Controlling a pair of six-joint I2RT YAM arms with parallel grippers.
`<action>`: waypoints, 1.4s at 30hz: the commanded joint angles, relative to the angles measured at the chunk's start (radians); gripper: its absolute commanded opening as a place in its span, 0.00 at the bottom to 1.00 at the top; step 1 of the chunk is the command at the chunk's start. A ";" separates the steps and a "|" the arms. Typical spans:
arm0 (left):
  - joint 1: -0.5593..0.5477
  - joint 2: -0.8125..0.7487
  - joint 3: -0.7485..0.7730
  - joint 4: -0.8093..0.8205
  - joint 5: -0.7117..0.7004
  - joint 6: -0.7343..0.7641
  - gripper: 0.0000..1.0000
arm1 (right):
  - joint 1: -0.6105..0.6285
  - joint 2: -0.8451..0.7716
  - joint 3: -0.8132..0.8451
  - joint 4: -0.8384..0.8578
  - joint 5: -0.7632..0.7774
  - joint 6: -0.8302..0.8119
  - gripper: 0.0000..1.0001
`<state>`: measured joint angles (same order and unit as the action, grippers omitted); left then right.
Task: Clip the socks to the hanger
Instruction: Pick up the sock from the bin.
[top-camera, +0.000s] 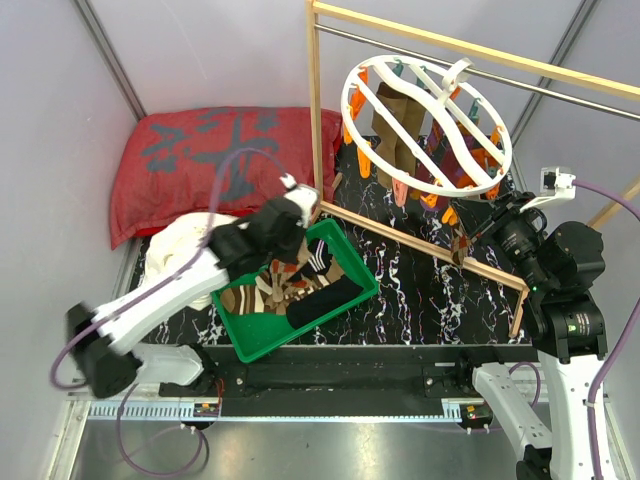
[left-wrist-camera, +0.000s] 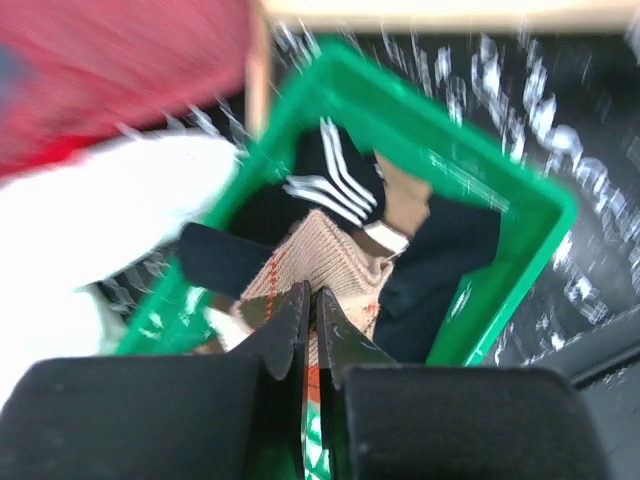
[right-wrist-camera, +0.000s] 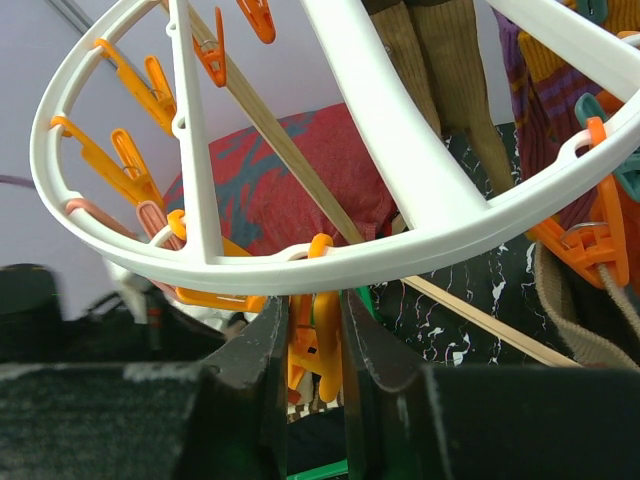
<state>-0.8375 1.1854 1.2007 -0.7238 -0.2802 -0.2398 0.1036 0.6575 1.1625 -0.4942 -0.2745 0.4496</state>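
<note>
Reaching over the bin (left-wrist-camera: 452, 165) at near left, the left gripper (left-wrist-camera: 310, 300) holds nothing, jaws nearly together. The right gripper (right-wrist-camera: 312, 305) squeezes a clip (right-wrist-camera: 308, 352) on the hanger (right-wrist-camera: 400, 170), far right.

top cam fixed up high, looking down over the whole table (top-camera: 420, 290), left wrist cam aimed down into the green bin (left-wrist-camera: 450, 130), super close over the argyle sock (left-wrist-camera: 320, 260), kinda blurry, right wrist cam tilted up just under the hanger (right-wrist-camera: 400, 250) rim, orange clip (right-wrist-camera: 318, 350) right in its face, bin and hanger both show in the top view too
</note>
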 joint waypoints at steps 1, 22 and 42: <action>-0.002 0.218 -0.011 0.081 0.093 0.025 0.03 | -0.004 -0.001 0.003 -0.004 -0.019 -0.002 0.06; -0.006 0.424 0.109 -0.014 0.151 0.211 0.40 | -0.005 0.001 0.003 -0.012 -0.022 -0.020 0.06; -0.020 0.618 0.249 -0.109 0.118 0.232 0.28 | -0.005 0.002 0.008 -0.015 -0.025 -0.034 0.06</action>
<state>-0.8562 1.7847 1.3998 -0.8345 -0.1383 -0.0223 0.1036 0.6575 1.1625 -0.4946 -0.2798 0.4385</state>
